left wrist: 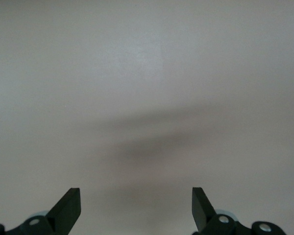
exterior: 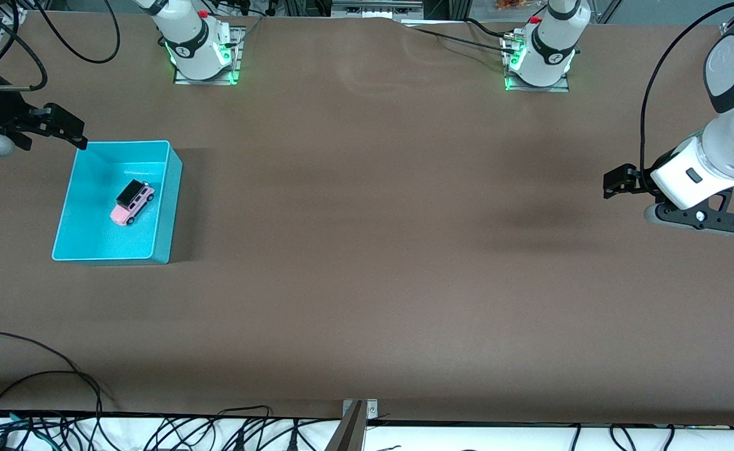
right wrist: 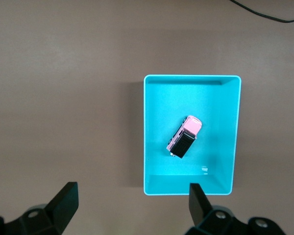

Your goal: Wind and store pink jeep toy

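Note:
The pink jeep toy [exterior: 133,202] lies on its wheels inside the turquoise bin [exterior: 170,216], slanted across the bin's floor, with its black roof up. In the right wrist view the jeep [right wrist: 185,136] sits near the middle of the bin [right wrist: 192,77]. My right gripper [exterior: 59,134] hangs open and holds nothing, over the table just off a corner of the bin; its jaws [right wrist: 132,191] stand wide apart. My left gripper [exterior: 611,185] waits open over bare table at the left arm's end, and its wrist view shows only tabletop between the fingers of the gripper [left wrist: 136,196].
Both arm bases [exterior: 200,53] [exterior: 539,59] stand along the table's edge farthest from the front camera. Loose cables [exterior: 59,388] trail over the table's edge nearest the camera. A metal bracket [exterior: 355,419] sits at the middle of that edge.

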